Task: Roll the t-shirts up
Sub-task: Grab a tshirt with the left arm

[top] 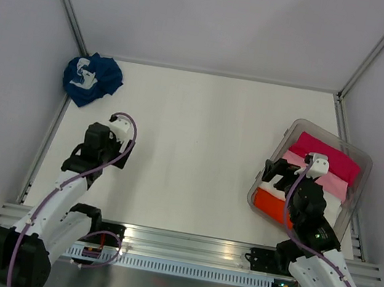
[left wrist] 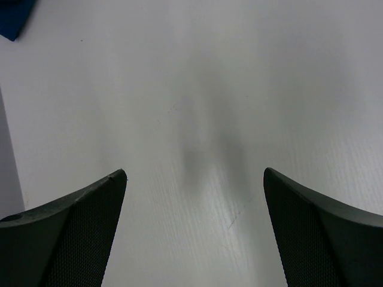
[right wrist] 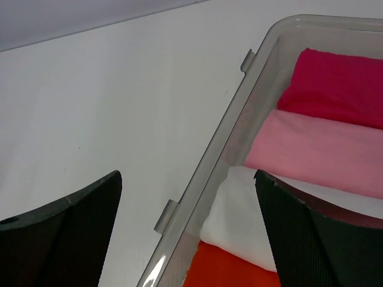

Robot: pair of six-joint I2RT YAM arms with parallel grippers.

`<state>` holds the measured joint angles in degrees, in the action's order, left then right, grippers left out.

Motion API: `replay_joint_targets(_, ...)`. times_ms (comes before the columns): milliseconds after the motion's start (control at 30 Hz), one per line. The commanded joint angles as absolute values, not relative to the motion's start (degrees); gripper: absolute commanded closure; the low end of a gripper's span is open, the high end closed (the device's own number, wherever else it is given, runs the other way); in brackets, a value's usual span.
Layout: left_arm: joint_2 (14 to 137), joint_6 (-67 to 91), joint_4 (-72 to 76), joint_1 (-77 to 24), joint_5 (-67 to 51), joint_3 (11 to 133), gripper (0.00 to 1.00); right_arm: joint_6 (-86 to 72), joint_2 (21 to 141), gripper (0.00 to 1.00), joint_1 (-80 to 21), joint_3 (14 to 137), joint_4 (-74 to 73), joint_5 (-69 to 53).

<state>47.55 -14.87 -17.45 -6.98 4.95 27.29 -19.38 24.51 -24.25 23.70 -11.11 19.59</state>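
While both my jaws hang released, gripping nothing: clear bin [right wrist: 224, 143] holds four tees side by side, magenta tee [right wrist: 338, 84] at bin's far end, then pale pink tee [right wrist: 311, 149], white tee [right wrist: 239, 221], orange-red tee [right wrist: 221, 269]. Right jaws straddle bin's left wall. Navy tee [top: 92, 79] crumpled on table [top: 200, 137], well left of bin. Left jaws over table.

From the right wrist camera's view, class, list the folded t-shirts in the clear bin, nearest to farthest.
orange-red t-shirt → white t-shirt → pale pink t-shirt → magenta t-shirt
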Motion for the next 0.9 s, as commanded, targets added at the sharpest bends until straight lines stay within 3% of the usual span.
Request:
replay_joint_targets(0, 49.9, -21.5, -15.2, -6.9, 11.1, 31.0, 0.0, -20.3, 23.9, 0.02, -24.2, 25.2, -9.7, 19.5)
replay_joint_targets(67, 53.8, -24.2, -12.6, -6.9, 16.1, 33.2, 0.0, -20.3, 24.2, 0.02, -24.2, 26.5, -9.7, 18.9)
replay_joint_targets(200, 73.7, -27.2, -13.3, -6.2, 28.2, 47.7, 0.0, -19.5, 27.1, 0.02, -24.2, 30.6, -9.8, 14.9)
replay_joint_targets(500, 112.9, -29.2, -18.5, 5.4, 30.2, 87.0, 0.0, -16.6, 34.4, 0.02, -24.2, 36.0, -12.4, 11.2)
replay_joint_targets(733, 131.2, -33.7, -18.8, 6.9, 38.0, 106.0, 0.0, -16.5, 35.2, 0.02, -24.2, 35.2, -10.7, 11.9)
replay_joint_targets(867, 136.9, -33.0, -18.4, 7.0, 34.7, 112.9, 0.0, -16.3, 35.7, 0.02, -24.2, 35.3, -11.1, 11.9)
